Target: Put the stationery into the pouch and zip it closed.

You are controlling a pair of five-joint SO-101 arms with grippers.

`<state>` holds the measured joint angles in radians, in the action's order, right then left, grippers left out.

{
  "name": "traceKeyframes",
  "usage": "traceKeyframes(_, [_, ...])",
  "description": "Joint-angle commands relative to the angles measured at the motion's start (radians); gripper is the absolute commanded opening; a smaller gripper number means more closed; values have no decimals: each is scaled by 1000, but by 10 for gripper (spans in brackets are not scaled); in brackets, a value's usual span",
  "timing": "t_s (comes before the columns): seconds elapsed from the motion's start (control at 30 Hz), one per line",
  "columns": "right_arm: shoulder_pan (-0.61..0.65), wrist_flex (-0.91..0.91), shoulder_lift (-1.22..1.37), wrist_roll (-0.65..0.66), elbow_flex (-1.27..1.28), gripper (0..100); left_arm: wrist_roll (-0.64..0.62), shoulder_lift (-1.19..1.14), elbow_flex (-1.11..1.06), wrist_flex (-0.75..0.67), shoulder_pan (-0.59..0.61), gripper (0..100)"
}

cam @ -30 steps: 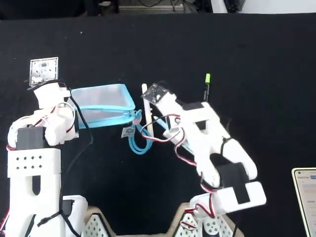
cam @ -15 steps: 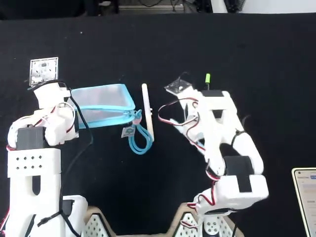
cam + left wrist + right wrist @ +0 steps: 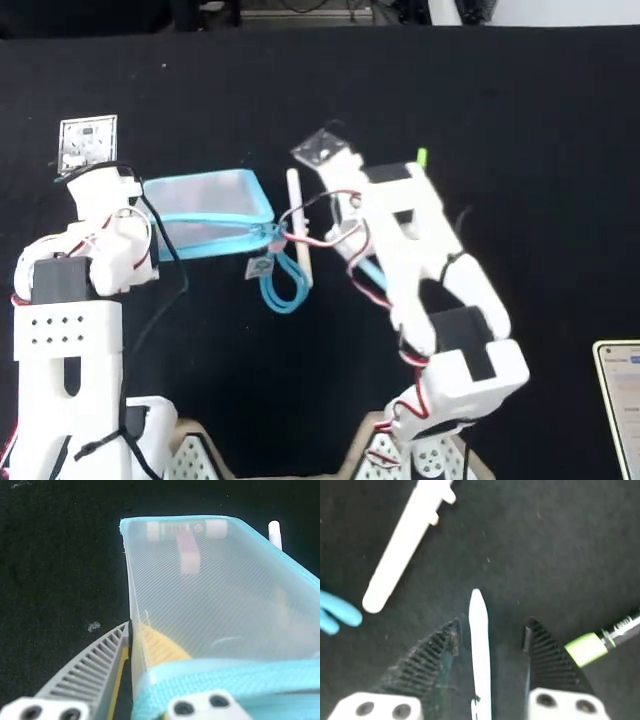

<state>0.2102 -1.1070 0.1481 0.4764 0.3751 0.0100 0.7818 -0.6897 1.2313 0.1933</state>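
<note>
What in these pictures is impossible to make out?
- Pouch contents: left wrist view, the frosted wall blurs the shapes inside.
- Green-tipped pen: high view, the right arm covers its body; right wrist view, the edge cuts it off.
- Thin white pen between the right gripper's open fingers: right wrist view, its rear end runs off the edge.
- Zip: high view, too small to tell open or shut.
</note>
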Motion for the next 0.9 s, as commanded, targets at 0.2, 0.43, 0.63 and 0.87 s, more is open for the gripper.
traceKeyframes(0.2, [-51,135,120,89,1,100,-15,-6,-27,2,16,30])
traceKeyframes(0.43, [-118,23,-68,91,2,10,-15,-6,-27,2,15,30])
traceKeyframes(0.63, [-100,-173,-395,66,7,10,-15,-6,-27,2,16,30])
traceKeyframes(0.87, [-6,-192,-765,-92,8,10,-15,-6,-27,2,16,30])
